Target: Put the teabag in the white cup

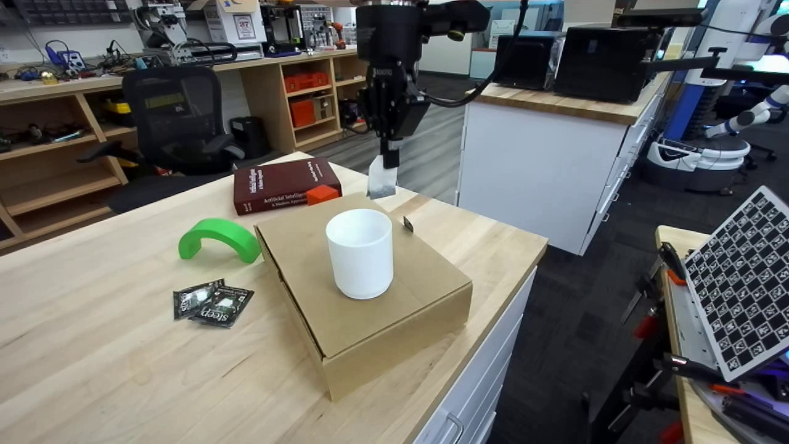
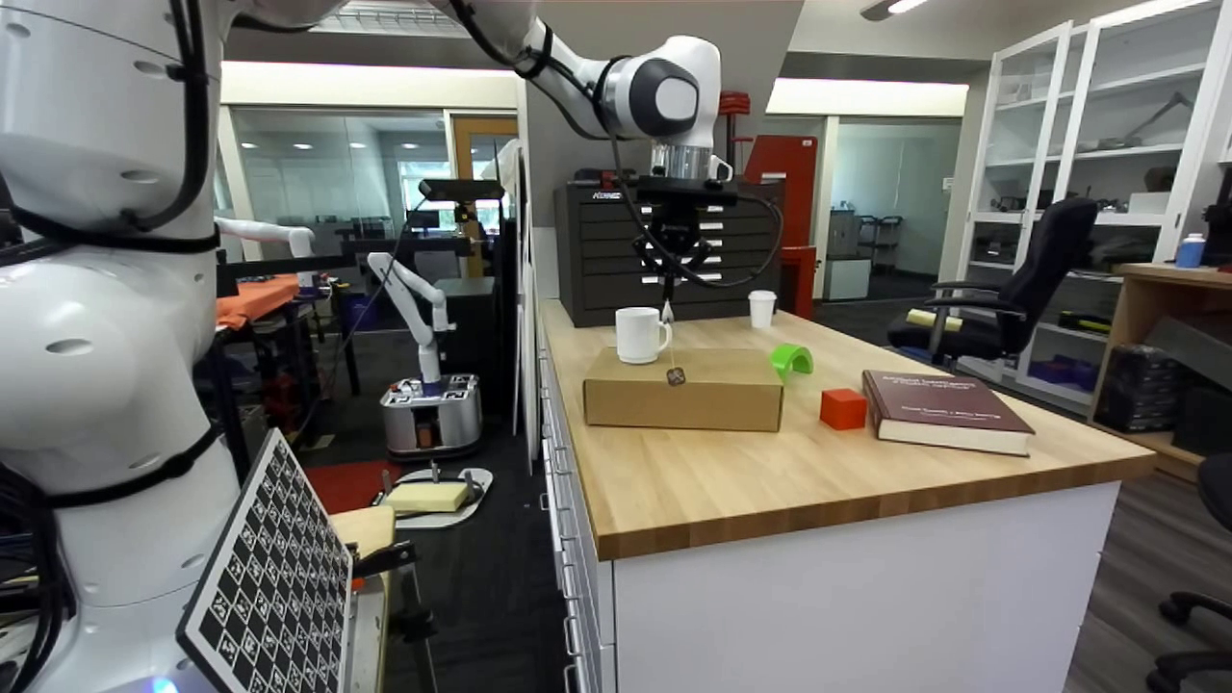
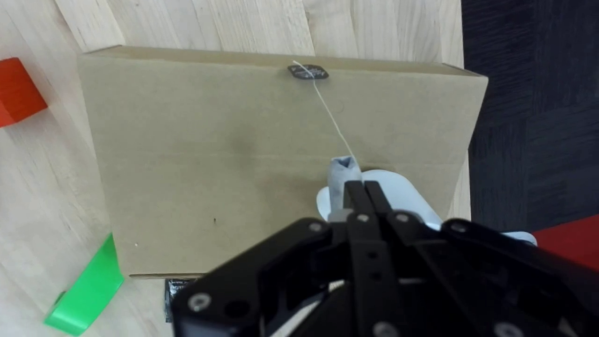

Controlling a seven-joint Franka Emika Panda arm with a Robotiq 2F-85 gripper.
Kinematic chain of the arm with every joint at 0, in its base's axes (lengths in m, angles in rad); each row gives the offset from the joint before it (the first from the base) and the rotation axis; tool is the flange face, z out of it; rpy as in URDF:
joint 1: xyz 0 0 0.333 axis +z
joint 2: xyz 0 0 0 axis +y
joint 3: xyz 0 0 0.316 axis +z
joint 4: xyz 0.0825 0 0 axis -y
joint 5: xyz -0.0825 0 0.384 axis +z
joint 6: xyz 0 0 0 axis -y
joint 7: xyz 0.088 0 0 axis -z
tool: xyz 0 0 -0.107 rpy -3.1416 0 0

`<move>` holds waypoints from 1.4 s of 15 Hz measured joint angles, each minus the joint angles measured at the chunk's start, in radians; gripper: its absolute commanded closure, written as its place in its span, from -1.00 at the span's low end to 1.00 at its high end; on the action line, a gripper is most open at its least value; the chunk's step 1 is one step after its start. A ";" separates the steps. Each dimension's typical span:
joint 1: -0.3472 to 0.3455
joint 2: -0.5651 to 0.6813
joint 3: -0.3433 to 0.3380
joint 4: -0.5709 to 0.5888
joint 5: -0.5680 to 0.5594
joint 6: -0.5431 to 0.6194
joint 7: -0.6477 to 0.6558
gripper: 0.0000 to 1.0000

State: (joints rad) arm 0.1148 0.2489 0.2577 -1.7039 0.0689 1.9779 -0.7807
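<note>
The white cup [image 1: 361,262] stands upright on a cardboard box [image 1: 419,296]. In an exterior view the cup [image 2: 636,337] shows a handle on its side. My gripper [image 1: 389,159] is shut on the pale teabag [image 1: 382,180], which hangs below the fingertips, above the box and beside the cup. In an exterior view the teabag [image 2: 667,313] is close to the cup's handle. Its string runs down to a dark tag [image 2: 676,376] by the box's edge. In the wrist view the fingertips [image 3: 362,185] and teabag [image 3: 340,178] partly hide the cup [image 3: 398,192].
Black packets [image 1: 220,305] and a green arch [image 1: 216,233] lie beside the box. An orange block [image 1: 322,195] and a dark red book [image 1: 283,183] are at its far end. A small paper cup [image 2: 761,310] stands farther back on the table.
</note>
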 measured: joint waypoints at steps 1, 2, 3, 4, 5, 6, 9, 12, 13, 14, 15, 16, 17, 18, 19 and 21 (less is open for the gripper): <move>0.006 -0.001 0.003 0.003 0.002 0.000 0.000 0.98; 0.013 -0.002 0.008 0.005 0.004 0.000 0.000 0.99; 0.018 -0.003 0.011 0.007 0.005 0.000 0.000 0.98; 0.018 -0.005 0.018 0.007 0.005 0.000 0.000 0.97; 0.018 -0.006 0.023 0.007 0.006 0.000 0.000 0.98; 0.018 -0.007 0.026 0.007 0.008 0.000 0.000 0.97; 0.018 -0.007 0.031 0.007 0.009 0.000 -0.001 0.98; 0.018 -0.009 0.035 0.007 0.026 0.000 -0.018 0.98; 0.018 -0.010 0.036 0.007 0.036 0.000 -0.029 0.97; 0.018 -0.012 0.037 0.007 0.044 0.000 -0.039 0.98; 0.018 -0.015 0.037 0.007 0.053 0.000 -0.049 0.97; 0.018 -0.018 0.038 0.007 0.062 -0.001 -0.062 0.98; 0.018 -0.022 0.038 0.007 0.070 -0.003 -0.072 0.98; 0.018 -0.026 0.038 0.007 0.079 -0.007 -0.082 0.98; 0.017 -0.030 0.038 0.007 0.088 -0.012 -0.091 0.98; 0.017 -0.037 0.038 0.007 0.105 -0.030 -0.107 0.98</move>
State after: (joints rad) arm 0.1314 0.2120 0.2953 -1.6965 0.1735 1.9478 -0.8882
